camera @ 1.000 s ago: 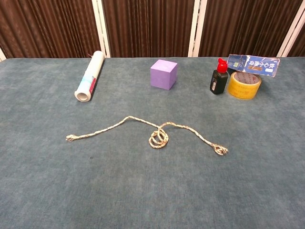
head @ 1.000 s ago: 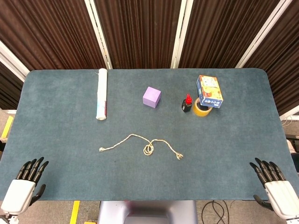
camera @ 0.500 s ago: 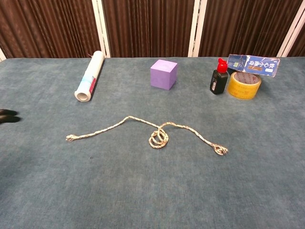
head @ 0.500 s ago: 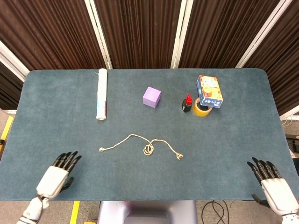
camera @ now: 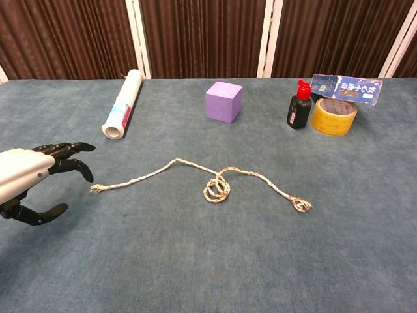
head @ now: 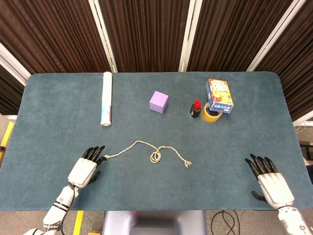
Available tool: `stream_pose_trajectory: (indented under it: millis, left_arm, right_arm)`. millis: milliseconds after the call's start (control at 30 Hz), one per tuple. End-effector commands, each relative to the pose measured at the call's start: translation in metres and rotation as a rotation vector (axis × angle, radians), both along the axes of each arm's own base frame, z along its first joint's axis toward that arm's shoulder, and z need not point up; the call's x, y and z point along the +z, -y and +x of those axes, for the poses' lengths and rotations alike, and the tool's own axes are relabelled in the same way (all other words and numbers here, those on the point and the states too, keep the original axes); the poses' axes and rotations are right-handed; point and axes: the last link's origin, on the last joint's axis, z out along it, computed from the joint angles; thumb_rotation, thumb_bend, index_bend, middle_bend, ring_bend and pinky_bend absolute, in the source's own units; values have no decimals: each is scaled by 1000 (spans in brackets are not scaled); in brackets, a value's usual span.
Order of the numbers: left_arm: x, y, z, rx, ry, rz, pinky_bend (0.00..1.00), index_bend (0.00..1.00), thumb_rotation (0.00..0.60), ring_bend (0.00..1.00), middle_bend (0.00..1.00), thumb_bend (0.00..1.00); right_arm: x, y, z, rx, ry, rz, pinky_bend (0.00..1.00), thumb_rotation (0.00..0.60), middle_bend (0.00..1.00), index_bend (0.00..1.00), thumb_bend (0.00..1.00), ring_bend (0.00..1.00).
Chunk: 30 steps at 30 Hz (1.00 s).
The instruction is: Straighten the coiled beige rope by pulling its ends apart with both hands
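The beige rope [head: 146,148] [camera: 195,177] lies on the blue-grey table, with a small coil [head: 155,156] [camera: 217,190] near its middle and frayed ends at left and right. My left hand [head: 87,169] [camera: 32,176] hovers just left of the rope's left end [head: 106,157] [camera: 96,189], fingers spread, holding nothing. My right hand [head: 270,181] is at the table's front right, well away from the rope's right end [head: 188,164] [camera: 301,206], fingers apart and empty. The chest view does not show it.
At the back stand a rolled white tube [head: 106,98] [camera: 122,104], a purple cube [head: 159,102] [camera: 224,101], a black bottle with a red cap [head: 195,108] [camera: 300,105], a yellow tape roll [head: 211,114] [camera: 333,117] and a blue box [head: 219,96] [camera: 346,89] resting on it.
My left hand has moved right and forward from the front left corner to the rope's left end. The right hand has crept slightly inward. The rope has not moved.
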Motion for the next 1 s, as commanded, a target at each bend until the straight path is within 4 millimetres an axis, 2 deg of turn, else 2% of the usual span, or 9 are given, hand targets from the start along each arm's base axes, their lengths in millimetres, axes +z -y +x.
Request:
stream_pose_trajectory:
  millis: [33, 433, 1000]
  left_arm:
    - [-5, -15, 9, 4, 18, 20, 105, 385, 600, 0, 0, 432]
    - [-28, -45, 20, 33, 22, 52, 112, 441, 600, 0, 0, 424]
    - [-49, -56, 20, 52, -25, 62, 118, 461, 600, 0, 3, 394]
  right_arm:
    - [-6, 5, 0, -8, -8, 18, 0, 600, 0, 0, 281, 0]
    - [-15, 16, -2, -26, -34, 26, 0, 600, 0, 0, 281, 0]
    - [-17, 21, -8, -51, -53, 28, 0, 600, 0, 0, 281, 0]
